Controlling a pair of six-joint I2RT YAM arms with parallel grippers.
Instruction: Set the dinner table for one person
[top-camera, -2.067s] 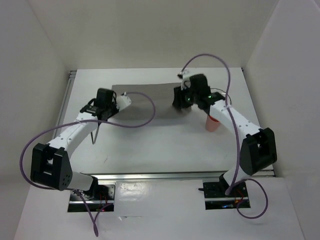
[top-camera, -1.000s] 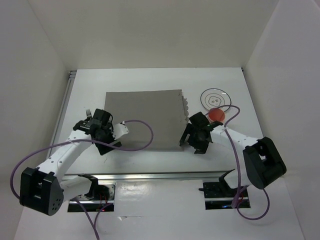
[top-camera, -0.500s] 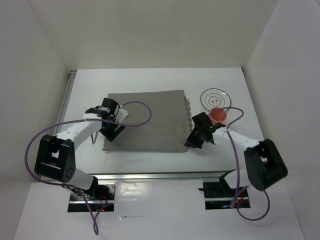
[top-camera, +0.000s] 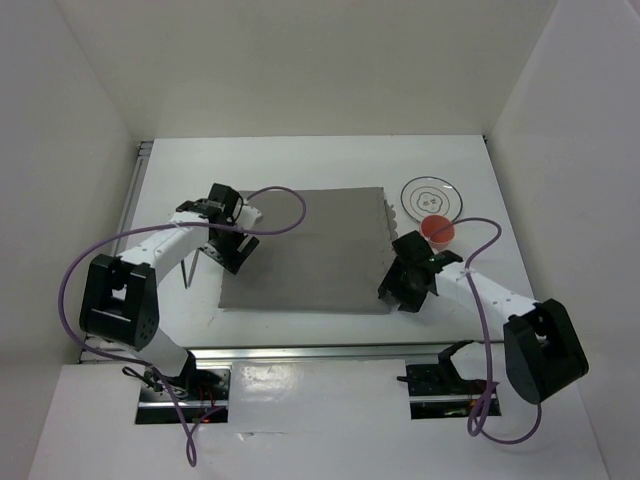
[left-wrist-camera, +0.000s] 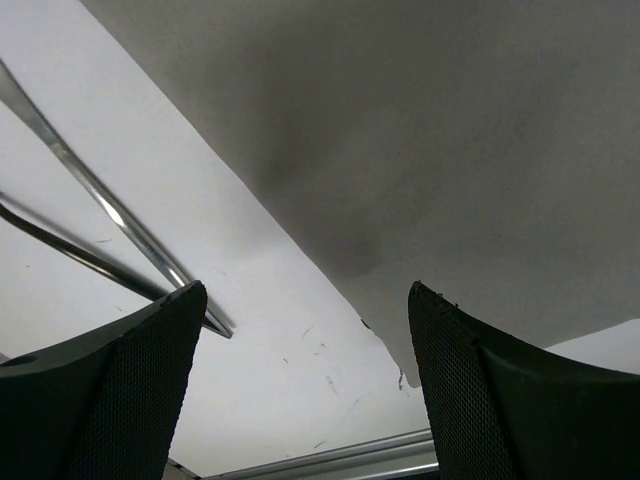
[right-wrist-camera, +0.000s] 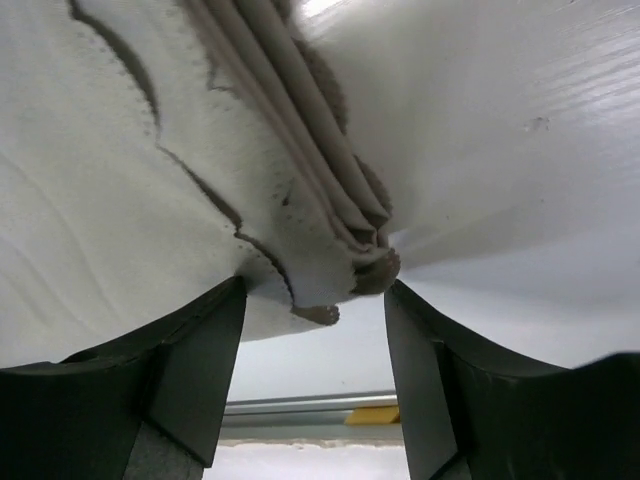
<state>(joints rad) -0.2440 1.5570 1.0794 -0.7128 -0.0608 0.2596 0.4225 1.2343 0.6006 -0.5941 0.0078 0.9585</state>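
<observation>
On the white dinner table lies a grey cloth mat. My left gripper hovers open at the mat's near left corner, with bare table between its fingers and the mat's edge beside the right finger. My right gripper stands open at the near right corner. In the right wrist view that corner is bunched into folds just ahead of the open right gripper, and neither finger pinches it.
A clear plate and a red cup stand right of the mat. Two pieces of silver cutlery lie left of the mat, seen as a thin cutlery line from above. A metal rail runs along the near edge.
The mat has slid right and toward the near edge. My right gripper, which was shut on its corner, has opened and let go. My left arm moved along the mat's left edge.
</observation>
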